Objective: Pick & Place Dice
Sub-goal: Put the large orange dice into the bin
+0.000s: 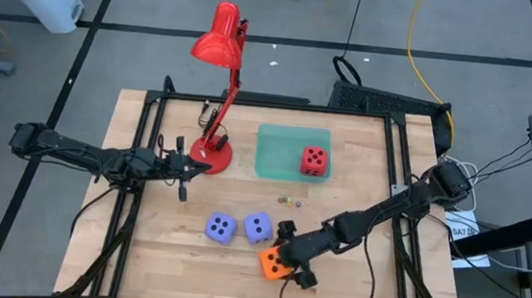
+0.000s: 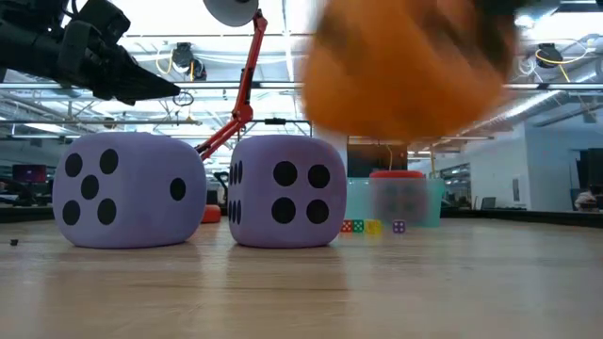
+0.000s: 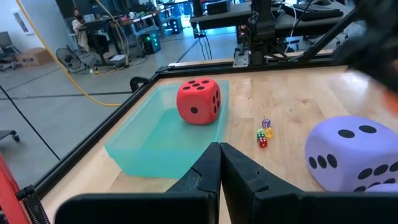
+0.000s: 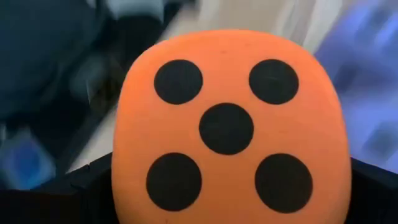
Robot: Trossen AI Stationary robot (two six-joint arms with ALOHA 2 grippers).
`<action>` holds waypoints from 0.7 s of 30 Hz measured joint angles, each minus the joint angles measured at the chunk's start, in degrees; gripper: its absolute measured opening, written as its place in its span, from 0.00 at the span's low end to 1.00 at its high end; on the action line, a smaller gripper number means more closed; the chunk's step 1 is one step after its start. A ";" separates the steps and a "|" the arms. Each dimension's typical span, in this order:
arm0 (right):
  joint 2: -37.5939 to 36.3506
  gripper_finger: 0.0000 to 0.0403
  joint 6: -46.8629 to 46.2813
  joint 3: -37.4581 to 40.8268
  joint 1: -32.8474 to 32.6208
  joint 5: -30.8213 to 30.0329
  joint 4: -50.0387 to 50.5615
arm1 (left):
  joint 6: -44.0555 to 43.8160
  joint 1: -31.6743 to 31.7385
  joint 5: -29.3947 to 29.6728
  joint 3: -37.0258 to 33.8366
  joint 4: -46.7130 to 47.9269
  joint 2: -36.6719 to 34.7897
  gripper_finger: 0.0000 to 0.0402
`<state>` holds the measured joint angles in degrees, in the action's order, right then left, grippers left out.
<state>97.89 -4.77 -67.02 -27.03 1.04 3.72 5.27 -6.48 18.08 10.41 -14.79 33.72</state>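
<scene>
- From directly overhead, the wooden table carries four foam dice. The red die sits in the pale green tray beside the red desk lamp. Two lavender dice stand side by side near the front centre. The orange die is at the front, gripped by the right gripper, whose jaws are spread wide around it. The left gripper hangs near the lamp base, clamped shut on nothing.
- At table height, the left lavender die shows five dark pips on its front face, and its neighbour shows four. The orange die is a blurred mass raised above the tabletop. Tiny coloured dice lie far back, in front of the tray.
- Past the left wrist's closed fingers, the red die shows five dark pips on top and rests in a corner of the tray. One lavender die stands nearby, with the tiny dice between them.
- At the right wrist, the orange die fills the frame, with five black pips facing the camera.
</scene>
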 joint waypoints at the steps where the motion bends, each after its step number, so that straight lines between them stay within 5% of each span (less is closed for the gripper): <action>1: -0.07 0.98 0.89 -2.45 0.00 -1.34 0.54 | -0.22 0.01 0.00 0.00 0.00 -0.01 0.04; 8: -0.26 0.97 5.71 -18.59 4.96 -19.54 17.46 | -0.47 0.01 0.01 0.00 -0.02 0.00 0.04; 16: -0.23 0.97 14.86 -19.48 21.84 -8.58 18.78 | 0.31 0.02 0.05 0.00 0.00 0.00 0.04; 21: -0.22 0.97 19.85 -14.79 30.82 -6.86 13.89 | 0.19 0.02 0.04 0.00 0.07 0.01 0.04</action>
<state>97.67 15.08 -81.81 3.80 -5.81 17.62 5.46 -6.46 18.11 10.41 -14.72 33.74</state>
